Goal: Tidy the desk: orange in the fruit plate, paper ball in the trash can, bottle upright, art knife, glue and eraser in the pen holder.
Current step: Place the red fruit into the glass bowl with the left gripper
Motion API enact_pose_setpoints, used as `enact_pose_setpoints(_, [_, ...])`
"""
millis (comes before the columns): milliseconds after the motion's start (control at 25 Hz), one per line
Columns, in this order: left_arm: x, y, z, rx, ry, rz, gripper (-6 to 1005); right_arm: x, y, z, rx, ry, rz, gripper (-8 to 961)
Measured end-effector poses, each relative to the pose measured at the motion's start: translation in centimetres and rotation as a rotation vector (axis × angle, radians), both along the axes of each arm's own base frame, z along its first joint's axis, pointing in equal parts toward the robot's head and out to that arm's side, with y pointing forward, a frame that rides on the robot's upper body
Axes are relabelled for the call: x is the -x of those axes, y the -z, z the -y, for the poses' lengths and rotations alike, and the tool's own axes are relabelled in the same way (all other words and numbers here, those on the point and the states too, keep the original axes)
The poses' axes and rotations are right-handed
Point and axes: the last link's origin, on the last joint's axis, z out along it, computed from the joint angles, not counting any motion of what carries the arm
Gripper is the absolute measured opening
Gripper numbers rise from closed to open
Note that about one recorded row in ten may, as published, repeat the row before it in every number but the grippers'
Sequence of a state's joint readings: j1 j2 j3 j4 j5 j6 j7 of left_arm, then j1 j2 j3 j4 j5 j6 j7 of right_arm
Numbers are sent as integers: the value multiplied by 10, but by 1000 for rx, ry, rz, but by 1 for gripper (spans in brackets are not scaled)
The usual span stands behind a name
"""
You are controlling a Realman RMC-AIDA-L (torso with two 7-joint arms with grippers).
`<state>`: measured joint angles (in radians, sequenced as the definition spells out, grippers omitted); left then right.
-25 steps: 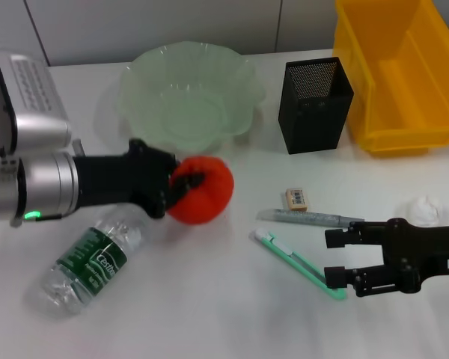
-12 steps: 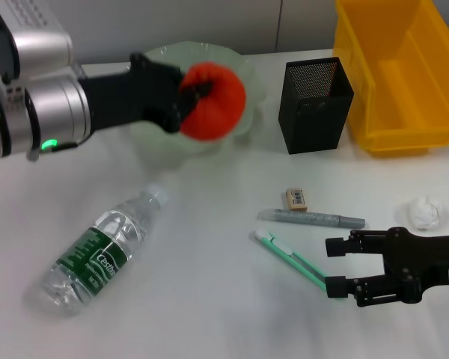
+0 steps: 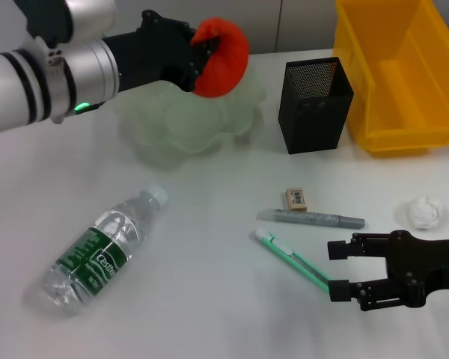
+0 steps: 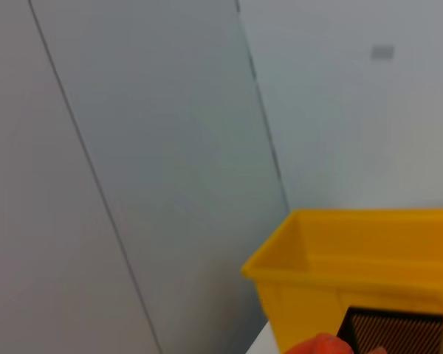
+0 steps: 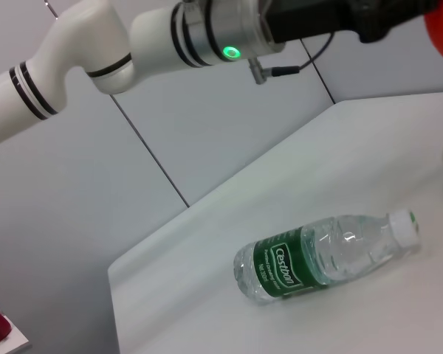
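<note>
Table (image 3: 209,314) first, since it's the biggest thing we've got: white, with everything spread across it. We'll use the black mesh pen holder (image 3: 315,105) as our anchor. Right beside it, on the robot's right, sits the yellow trash bin (image 3: 404,82). On the holder's other side, close by, is the pale green fruit plate (image 3: 187,123).

Our left arm reaches in over that plate, and the left gripper (image 3: 202,54) is clamped on the orange (image 3: 223,56), holding it up in the air above the plate's far rim, a bit left of the holder's top. In the left wrist view we only catch a sliver of the orange with the bin and holder behind it.

Water bottle (image 3: 97,250) lies on its side, well apart from the holder, toward the near left, cap pointing roughly back at the holder.

Our right gripper (image 3: 340,268) sits low over the table, nearer to us than the holder, with its fingers spread and nothing between them. Its lower fingertip is right at the end of the green art knife (image 3: 295,262).

Between the knife and the holder we see the grey glue stick (image 3: 310,218) lying flat, and the small eraser (image 3: 296,198) just beside it on the holder's side. Paper ball (image 3: 423,212) sits in front of the bin, off to the holder's near right.
</note>
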<state>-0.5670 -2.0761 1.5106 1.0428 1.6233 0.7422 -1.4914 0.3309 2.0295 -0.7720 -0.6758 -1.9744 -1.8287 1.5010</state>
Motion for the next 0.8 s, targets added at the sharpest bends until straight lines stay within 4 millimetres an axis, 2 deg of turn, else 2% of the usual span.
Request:
enact_pose_setpoints(320, [12,13,-11,-28,-54,-47,70,-2,0,2,-5,-3,2,827])
enact_pose_setpoints(480, [14,15,-11,-37,-60,-55,77,-2,0,2,-10,-9,3,828])
enact_pose_setpoints(560, [18,25,-11,-63,-65,-92,80,-2,0,2,-11,-10,3,828])
enact_pose_setpoints(800, [22,35,-10,-83,-63,-141,91,-2,-1,2,-10,-9,1,827])
